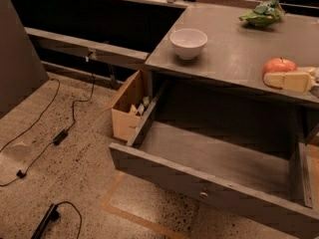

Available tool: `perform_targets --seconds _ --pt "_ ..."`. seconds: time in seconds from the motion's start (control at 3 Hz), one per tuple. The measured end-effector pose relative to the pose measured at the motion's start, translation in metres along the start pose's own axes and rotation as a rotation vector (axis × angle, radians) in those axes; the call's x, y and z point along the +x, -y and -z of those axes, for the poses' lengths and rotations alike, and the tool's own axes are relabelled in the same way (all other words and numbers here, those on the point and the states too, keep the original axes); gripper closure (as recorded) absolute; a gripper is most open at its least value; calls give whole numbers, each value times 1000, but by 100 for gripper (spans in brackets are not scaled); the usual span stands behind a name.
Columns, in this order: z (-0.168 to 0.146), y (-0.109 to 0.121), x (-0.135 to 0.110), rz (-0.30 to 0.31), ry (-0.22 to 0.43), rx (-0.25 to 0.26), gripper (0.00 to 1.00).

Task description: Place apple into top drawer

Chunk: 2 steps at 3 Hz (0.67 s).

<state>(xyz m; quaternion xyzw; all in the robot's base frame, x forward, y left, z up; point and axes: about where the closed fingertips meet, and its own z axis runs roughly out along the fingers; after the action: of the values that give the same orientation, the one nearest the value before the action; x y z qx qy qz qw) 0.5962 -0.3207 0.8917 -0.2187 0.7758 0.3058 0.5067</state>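
Observation:
The red-orange apple is held in the air over the right end of the grey counter, near its front edge. My gripper comes in from the right edge of the camera view and is closed around the apple. One cream finger lies across the apple's front; the other is hidden behind it. The top drawer is pulled wide open below the counter, and its grey inside is bare. Its front panel carries a small round knob. The apple is above the drawer's back right part.
A white bowl stands on the counter's left part and a green leafy bag at its back. A brown cardboard box sits on the floor left of the drawer. Cables lie on the speckled floor.

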Motion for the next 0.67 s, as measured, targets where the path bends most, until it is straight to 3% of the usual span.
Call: perform_targets --seconds 0.33,0.67 --pt "16 -28 17 39 60 -86 100" --pt "17 -32 17 70 72 -96 100"
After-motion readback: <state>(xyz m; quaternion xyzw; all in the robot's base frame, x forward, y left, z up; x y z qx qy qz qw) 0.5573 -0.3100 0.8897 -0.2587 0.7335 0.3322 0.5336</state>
